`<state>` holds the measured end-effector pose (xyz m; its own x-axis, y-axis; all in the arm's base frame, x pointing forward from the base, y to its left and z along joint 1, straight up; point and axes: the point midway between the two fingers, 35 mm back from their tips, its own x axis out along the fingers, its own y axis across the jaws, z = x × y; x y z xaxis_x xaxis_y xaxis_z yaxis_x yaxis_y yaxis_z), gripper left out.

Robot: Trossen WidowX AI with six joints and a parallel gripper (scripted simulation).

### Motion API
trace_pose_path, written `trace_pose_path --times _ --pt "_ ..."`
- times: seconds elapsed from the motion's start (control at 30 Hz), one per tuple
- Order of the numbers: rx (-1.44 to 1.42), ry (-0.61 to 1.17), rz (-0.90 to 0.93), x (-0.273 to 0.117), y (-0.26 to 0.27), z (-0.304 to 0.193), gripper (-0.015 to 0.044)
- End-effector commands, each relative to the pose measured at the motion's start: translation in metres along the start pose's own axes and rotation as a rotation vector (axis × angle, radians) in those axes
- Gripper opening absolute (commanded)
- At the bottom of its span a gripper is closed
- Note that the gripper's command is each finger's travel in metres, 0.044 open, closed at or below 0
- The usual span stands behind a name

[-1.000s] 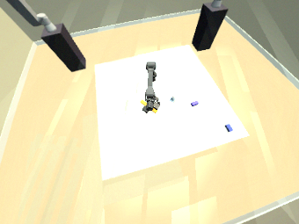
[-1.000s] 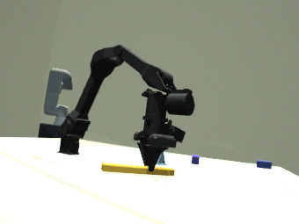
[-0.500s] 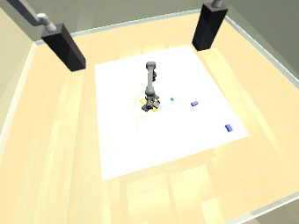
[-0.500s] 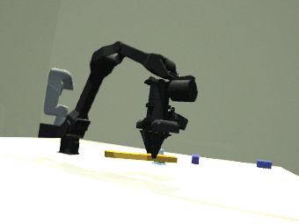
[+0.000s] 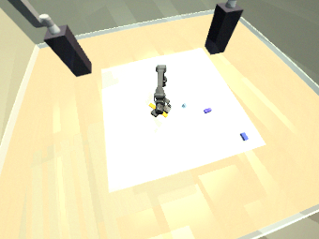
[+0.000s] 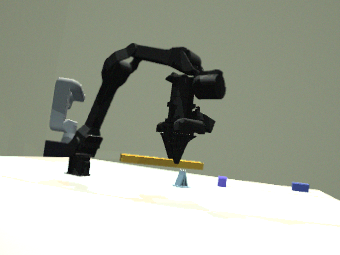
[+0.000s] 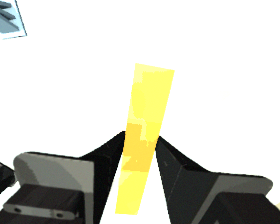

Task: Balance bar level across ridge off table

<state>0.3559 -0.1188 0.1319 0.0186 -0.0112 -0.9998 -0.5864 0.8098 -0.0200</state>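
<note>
The yellow bar is held above the table, its far end dipping slightly to the right in the exterior view. My gripper is shut on the bar, with one finger on each side near its darker orange middle band. In the top view the arm hides the fingertips and the bar's middle. The small light-blue ridge stands on the white table top, to the right of the bar in the top view. Part of it shows at the wrist view's top left corner.
A small purple block lies to the right of the ridge. A blue block lies farther right, near the table's edge. Two dark pillars with grey arm parts stand beyond the white area.
</note>
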Motion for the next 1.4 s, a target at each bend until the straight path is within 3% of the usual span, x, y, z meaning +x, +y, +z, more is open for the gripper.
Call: trace_pose_path --times 0.0,1.37 --pt "-0.004 -0.009 -0.005 -0.014 0.002 -0.001 0.0" --pt "-0.132 -0.017 0.002 -0.026 0.103 0.091 0.0"
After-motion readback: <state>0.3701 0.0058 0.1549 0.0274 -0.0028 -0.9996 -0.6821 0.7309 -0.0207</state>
